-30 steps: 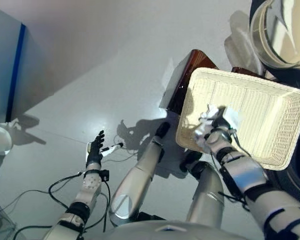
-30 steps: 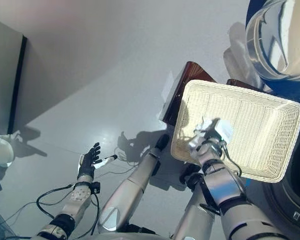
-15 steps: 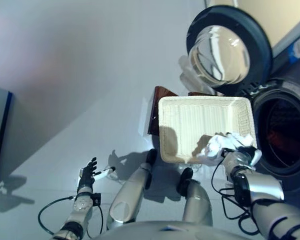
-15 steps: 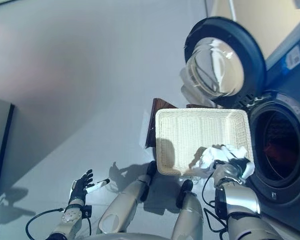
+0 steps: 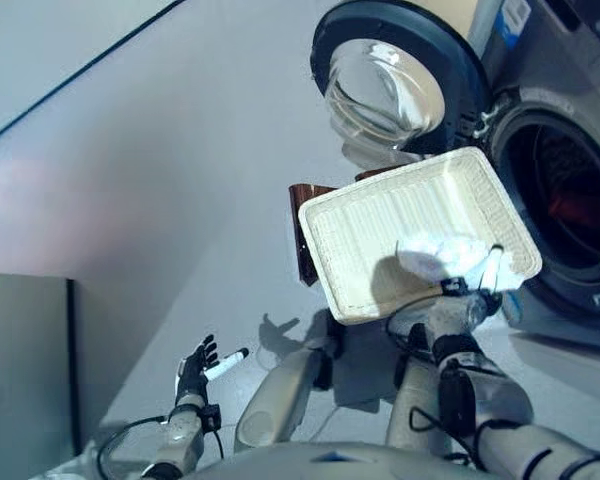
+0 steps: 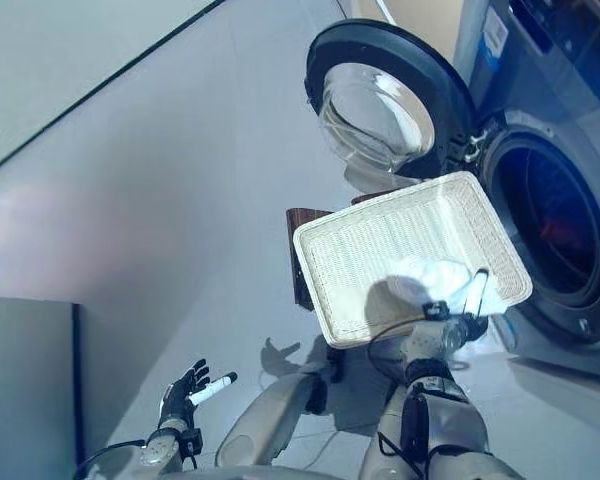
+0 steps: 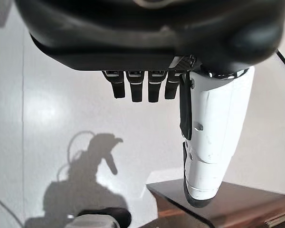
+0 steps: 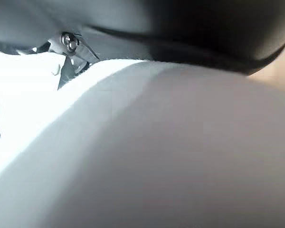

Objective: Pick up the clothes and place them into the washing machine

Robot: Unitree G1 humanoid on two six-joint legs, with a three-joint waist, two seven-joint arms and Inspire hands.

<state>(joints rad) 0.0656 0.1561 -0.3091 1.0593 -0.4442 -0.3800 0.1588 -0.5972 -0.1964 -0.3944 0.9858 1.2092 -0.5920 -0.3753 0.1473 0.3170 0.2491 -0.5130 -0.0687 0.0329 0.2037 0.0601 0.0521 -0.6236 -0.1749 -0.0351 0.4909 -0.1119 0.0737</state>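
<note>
A crumpled white cloth [image 5: 442, 254] hangs over the near right corner of a white wicker basket [image 5: 380, 215], and my right hand [image 5: 467, 303] is shut on it from below. In the right wrist view the cloth [image 8: 147, 142] fills nearly everything. The washing machine [image 6: 565, 225] stands just right of the basket, its dark drum exposed and its round glass door [image 6: 380, 108] swung wide to the left. My left hand [image 5: 194, 372] hangs low over the floor at the lower left, open and empty, its fingers [image 7: 141, 86] straight.
A dark brown wooden stool [image 6: 302, 255] carries the basket and shows under its left edge; it also shows as the stool [image 7: 228, 204] in the left wrist view. A grey cabinet [image 5: 25, 370] stands at the far left. Pale bare floor lies between.
The camera has swung up towards the washing machine. My right hand has carried the white cloth from the basket's middle to its near right corner beside the drum. The left hand stays open.
</note>
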